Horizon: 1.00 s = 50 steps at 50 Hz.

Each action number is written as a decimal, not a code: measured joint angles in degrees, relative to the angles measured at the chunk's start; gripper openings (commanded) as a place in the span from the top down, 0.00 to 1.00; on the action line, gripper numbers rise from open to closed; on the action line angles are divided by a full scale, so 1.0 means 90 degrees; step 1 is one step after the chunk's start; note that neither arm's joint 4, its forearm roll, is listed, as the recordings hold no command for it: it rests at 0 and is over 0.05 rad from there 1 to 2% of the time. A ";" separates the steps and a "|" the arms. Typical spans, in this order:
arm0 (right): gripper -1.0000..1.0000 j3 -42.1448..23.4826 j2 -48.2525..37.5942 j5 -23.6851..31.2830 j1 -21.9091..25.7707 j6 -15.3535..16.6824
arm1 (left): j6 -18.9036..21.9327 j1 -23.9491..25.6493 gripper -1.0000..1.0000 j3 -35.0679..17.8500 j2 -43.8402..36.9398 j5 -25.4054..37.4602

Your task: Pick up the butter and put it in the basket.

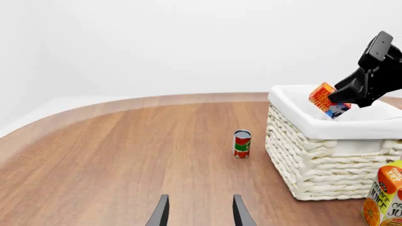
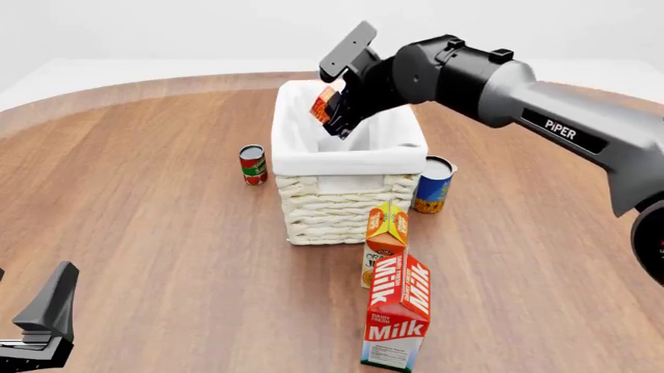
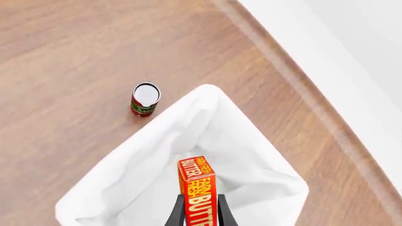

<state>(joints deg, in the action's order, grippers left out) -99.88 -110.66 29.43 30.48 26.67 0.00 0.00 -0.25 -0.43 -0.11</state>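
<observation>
Your right gripper (image 2: 334, 116) clamps butter (image 3: 197, 190) over basket (image 2: 343, 194) — nothing inside; left gripper (image 1: 199, 212) spread. 2 cans (image 2: 252, 165), 2 cartons (image 2: 396, 318) around.

- The butter (image 3: 197, 193), clamped between the right gripper's (image 3: 198, 214) fingers over the basket (image 3: 125, 197), reads "FARM FRESH BUTTER" in yellow on red.
- The right arm (image 2: 560, 128) carries "PIPER" in white on its dark link.
- The milk carton (image 2: 397, 320), at six o'clock from the basket, shows "Milk" in white on two faces.
- The juice carton (image 1: 384, 200) reads "ORANGE JUICE".
- The red and green can's (image 1: 242, 143) label is too small to read, perhaps a tomato picture.
</observation>
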 measured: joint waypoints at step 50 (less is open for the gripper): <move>0.00 -0.0234 -0.0007 -0.0056 -0.0145 0.0073 | 0.0000 0.0000 0.00 0.0000 0.0000 0.0000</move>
<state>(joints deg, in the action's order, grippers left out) -101.99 -110.72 28.93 29.18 27.32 0.00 0.00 -0.25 -0.43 -0.11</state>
